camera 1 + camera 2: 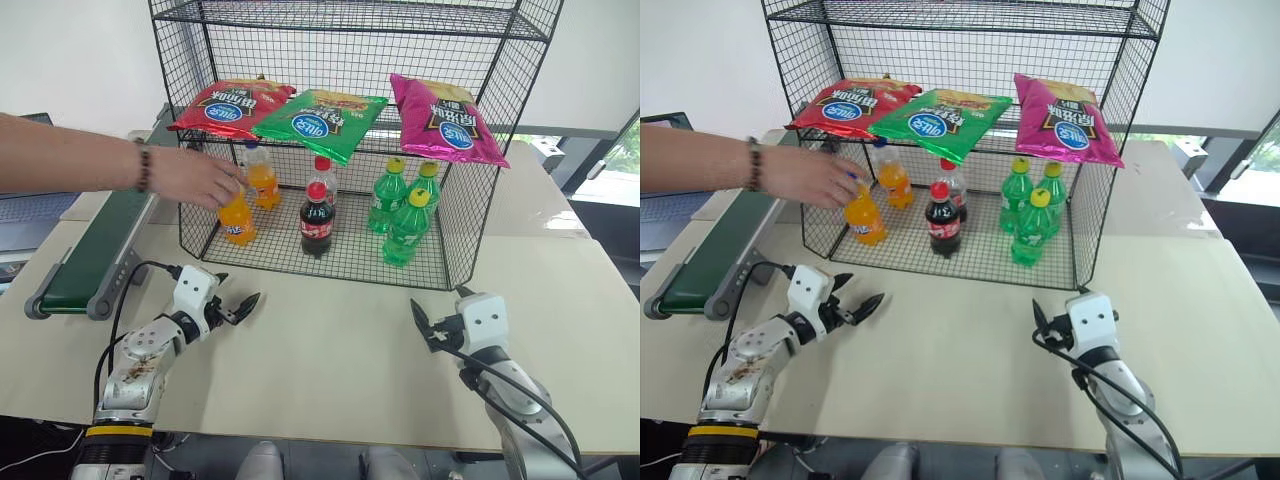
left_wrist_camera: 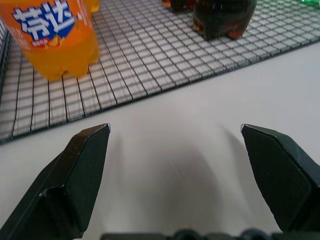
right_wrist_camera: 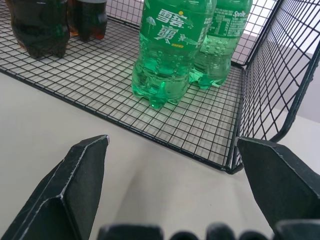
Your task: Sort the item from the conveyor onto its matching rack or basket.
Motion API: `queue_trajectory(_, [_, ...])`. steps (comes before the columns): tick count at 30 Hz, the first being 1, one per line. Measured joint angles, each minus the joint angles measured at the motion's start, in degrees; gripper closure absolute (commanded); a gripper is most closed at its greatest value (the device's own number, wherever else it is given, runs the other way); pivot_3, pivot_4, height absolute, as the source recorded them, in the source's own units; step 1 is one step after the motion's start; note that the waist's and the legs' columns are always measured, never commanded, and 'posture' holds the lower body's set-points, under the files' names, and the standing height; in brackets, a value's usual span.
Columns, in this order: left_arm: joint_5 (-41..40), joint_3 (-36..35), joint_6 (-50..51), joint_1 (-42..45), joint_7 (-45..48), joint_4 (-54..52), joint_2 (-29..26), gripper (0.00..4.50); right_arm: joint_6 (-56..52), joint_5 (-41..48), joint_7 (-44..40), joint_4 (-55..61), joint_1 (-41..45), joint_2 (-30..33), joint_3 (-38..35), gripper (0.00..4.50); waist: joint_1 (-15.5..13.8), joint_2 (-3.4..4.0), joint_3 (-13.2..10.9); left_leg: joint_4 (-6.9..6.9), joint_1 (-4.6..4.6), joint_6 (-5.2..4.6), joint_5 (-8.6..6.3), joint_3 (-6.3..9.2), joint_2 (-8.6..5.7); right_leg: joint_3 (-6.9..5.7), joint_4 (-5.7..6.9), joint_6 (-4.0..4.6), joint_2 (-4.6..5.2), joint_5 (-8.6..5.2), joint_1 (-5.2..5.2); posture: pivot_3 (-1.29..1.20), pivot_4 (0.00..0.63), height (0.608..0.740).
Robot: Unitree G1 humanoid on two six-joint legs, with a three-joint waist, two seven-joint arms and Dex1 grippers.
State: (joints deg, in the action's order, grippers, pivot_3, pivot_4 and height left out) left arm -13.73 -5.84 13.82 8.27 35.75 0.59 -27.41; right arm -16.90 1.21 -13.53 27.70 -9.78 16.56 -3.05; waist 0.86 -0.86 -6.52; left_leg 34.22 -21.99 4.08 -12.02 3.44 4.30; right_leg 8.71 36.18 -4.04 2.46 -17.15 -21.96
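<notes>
**A:** While a person's hand (image 1: 195,178) rests on its blue cap, where does the orange soda bottle (image 1: 237,220) stand?

**B:** Inside the black wire-mesh basket (image 1: 455,250), at the near-left corner of its floor. It is upright, so its long axis runs straight up. The conveyor (image 1: 95,250) to the left carries nothing that I can see.

**A:** Which arm is nearer?

**B:** The left one, clearly. From the left gripper (image 1: 243,305) the bottle lies at about twelve o'clock in the head view, just past the basket's front edge. From the right gripper (image 1: 424,326) it sits at roughly ten o'clock, well apart, with the cola bottles (image 1: 317,222) between.

**A:** And the fingers?

**B:** Both pairs stand wide apart and hold nothing. The left wrist view shows bare tabletop (image 1: 330,340) between the two black fingers (image 2: 82,175), with the bottle's base beyond them and off to one side of their line. The right wrist view looks toward the green bottles (image 3: 172,55) instead.

**A:** So what does the next move turn on?

**B:** My judgement is that the bottle already seems to sit in its matching place. If a regrasp were wanted, the left gripper would have to approach level, with its fingers either side of the upright body, and the hand on the cap would be in the way.
</notes>
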Motion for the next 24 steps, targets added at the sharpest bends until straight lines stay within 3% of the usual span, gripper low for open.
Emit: queue_trajectory(24, [-0.1,-1.6,0.0,-0.2,0.4,0.0,-0.8,0.03,-0.1,0.0,-0.1,0.0,0.3,0.0,0.0,0.0,0.0,0.0,0.0,0.0,0.0,0.0,0.0,0.0,0.0,0.0,0.0,0.0,0.0,0.0,0.0,0.0,0.15,0.74])
